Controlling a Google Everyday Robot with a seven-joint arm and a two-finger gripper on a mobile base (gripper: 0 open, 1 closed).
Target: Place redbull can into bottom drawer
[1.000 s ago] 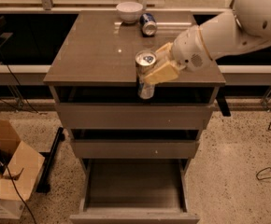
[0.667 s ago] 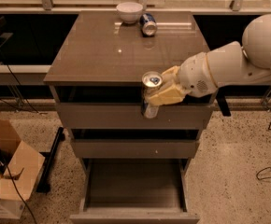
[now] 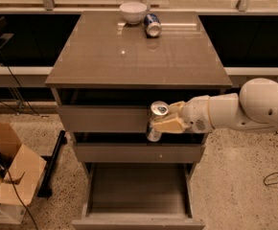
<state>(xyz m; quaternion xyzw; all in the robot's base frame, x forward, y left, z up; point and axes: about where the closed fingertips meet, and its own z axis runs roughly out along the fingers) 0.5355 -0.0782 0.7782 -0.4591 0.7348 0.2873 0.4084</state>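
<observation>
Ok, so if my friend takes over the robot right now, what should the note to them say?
Gripper: shut on the redbull can, in front of the cabinet, level with its upper drawer fronts.
Redbull can: roughly upright, in the air, seemingly above the bottom drawer, which is pulled open.
Done: can grasped and held out over the open drawer.
Left: lower it into the bottom drawer and let go.
Also there: a white bowl and a blue can on its side, at the back of the cabinet top.
</observation>
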